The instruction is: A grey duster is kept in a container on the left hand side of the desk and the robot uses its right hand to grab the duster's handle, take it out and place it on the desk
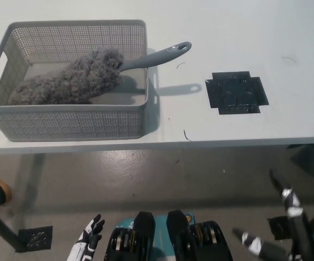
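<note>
While in its container [70, 128], duster [73, 79] well apart from right hand's [279, 228] spread, empty fingers [290, 198].

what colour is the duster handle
Grey, like the fluffy head; the duster handle sticks out over the basket rim in the head view.

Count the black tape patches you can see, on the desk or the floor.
3. One black tape patch is on the desk, right of the grey basket; two are on the floor, at lower left and lower right. Others may be hidden.

The white desk [255, 32] bears a grey mesh container [70, 122] at left; black tape patch [236, 92] right.
</note>
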`<action>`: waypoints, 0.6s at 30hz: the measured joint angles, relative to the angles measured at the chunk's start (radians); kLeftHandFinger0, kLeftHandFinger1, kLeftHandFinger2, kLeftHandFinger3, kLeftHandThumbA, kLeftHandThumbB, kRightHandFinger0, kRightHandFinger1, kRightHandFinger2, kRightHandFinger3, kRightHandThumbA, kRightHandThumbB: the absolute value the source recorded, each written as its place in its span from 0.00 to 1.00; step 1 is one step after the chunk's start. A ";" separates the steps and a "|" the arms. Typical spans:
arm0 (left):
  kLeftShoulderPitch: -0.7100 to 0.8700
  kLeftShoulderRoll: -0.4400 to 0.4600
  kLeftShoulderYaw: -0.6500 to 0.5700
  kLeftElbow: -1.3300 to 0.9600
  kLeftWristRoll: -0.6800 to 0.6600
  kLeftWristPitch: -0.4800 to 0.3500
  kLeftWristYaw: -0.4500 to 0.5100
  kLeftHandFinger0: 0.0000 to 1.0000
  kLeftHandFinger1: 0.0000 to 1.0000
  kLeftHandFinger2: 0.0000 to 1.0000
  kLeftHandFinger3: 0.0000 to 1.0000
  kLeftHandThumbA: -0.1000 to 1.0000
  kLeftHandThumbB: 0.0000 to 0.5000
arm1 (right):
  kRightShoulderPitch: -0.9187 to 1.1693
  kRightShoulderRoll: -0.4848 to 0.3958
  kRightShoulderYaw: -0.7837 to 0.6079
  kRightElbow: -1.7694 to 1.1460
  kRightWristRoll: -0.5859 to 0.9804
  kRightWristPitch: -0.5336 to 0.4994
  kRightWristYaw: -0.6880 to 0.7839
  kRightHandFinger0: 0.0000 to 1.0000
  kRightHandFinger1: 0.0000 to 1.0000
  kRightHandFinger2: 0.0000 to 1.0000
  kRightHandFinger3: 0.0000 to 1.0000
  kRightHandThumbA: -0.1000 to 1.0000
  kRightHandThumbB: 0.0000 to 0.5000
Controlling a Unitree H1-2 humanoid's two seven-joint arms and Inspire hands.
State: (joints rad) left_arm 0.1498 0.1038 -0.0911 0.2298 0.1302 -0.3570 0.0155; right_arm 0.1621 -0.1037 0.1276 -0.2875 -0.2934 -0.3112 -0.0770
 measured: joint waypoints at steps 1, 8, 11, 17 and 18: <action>0.000 0.000 0.000 0.000 0.000 0.000 0.000 1.00 1.00 1.00 1.00 0.98 0.33 | -0.003 0.000 -0.001 -0.004 -0.002 0.002 0.001 1.00 1.00 1.00 1.00 0.84 0.71; -0.003 0.000 -0.012 0.000 0.003 0.000 0.000 1.00 1.00 1.00 1.00 0.96 0.34 | -0.346 -0.030 -0.011 -0.143 -0.163 0.133 0.134 1.00 1.00 1.00 1.00 0.77 0.90; -0.003 0.000 -0.013 0.001 0.003 0.000 0.000 1.00 1.00 1.00 1.00 0.96 0.37 | -0.487 -0.041 0.001 -0.123 -0.221 0.173 0.184 1.00 1.00 1.00 1.00 0.83 0.96; -0.006 0.000 -0.015 0.006 0.003 0.000 -0.001 1.00 1.00 1.00 1.00 0.98 0.39 | -0.732 -0.054 0.056 -0.002 -0.336 0.245 0.271 1.00 1.00 1.00 1.00 0.88 1.00; -0.007 0.000 -0.015 0.008 0.003 0.000 -0.001 1.00 1.00 1.00 1.00 0.97 0.38 | -0.789 -0.058 0.079 0.047 -0.367 0.264 0.292 1.00 1.00 1.00 1.00 0.90 1.00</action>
State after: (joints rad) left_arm 0.1425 0.1040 -0.1060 0.2383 0.1332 -0.3573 0.0149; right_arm -0.6267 -0.1620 0.2064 -0.2401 -0.6604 -0.0469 0.2152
